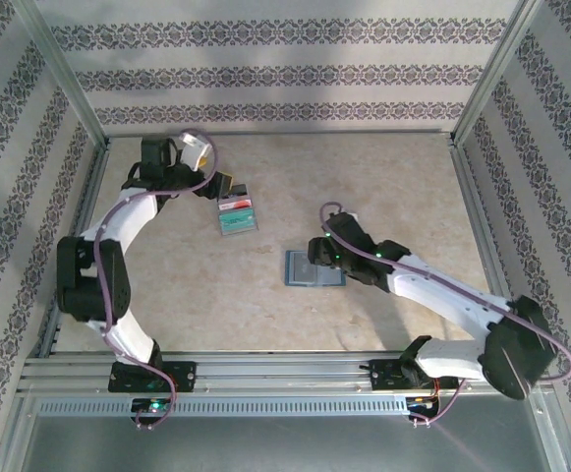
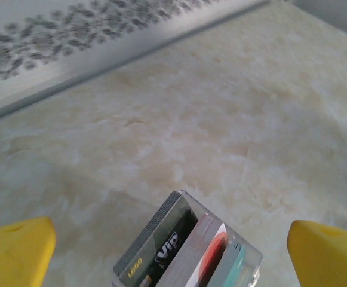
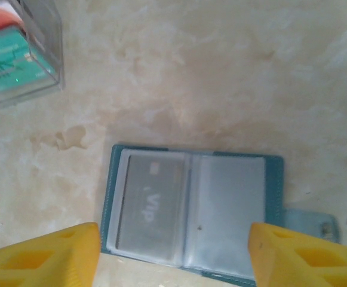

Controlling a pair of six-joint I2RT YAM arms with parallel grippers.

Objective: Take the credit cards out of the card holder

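Observation:
The teal card holder lies open on the table, also in the top view. A grey VIP credit card sits in its left clear sleeve; the right sleeve looks empty. My right gripper hovers open over it, a yellow finger at each side near its front edge. More credit cards, dark grey, red-and-white and teal, stand in a clear box. My left gripper is open wide, its yellow fingers well apart from the box on either side.
The holder's clasp tab sticks out to the right. The clear box with the teal card is up and to the left of the holder. A metal rail and patterned wall lie just beyond the left gripper.

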